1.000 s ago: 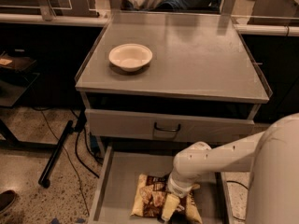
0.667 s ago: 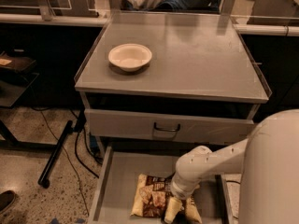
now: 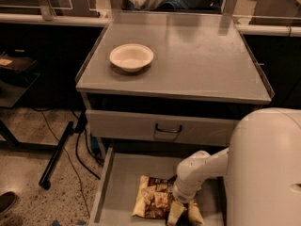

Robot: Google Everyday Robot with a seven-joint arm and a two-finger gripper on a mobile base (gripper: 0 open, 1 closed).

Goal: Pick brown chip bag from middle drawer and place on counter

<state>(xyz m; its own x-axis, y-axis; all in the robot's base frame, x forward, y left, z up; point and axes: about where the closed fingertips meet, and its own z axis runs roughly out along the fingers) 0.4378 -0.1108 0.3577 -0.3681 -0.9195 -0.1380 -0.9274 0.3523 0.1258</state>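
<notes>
The brown chip bag [image 3: 153, 201] lies on the floor of the open middle drawer [image 3: 120, 182], at the bottom of the camera view. It has a dark brown middle and cream-yellow ends. My white arm reaches down from the right into the drawer. My gripper [image 3: 181, 211] is down at the bag's right end, against it. The counter [image 3: 197, 60] is the broad gray top above.
A round cream bowl [image 3: 131, 56] stands on the counter's left part. A closed gray drawer front with a black handle [image 3: 168, 128] sits above the open drawer. A black pole and cables lie on the speckled floor [image 3: 56, 159] to the left.
My arm has lowered a little and drawn toward the drawer's front, so the gripper sits lower on the bag's right end. The bag and bowl have not moved.
</notes>
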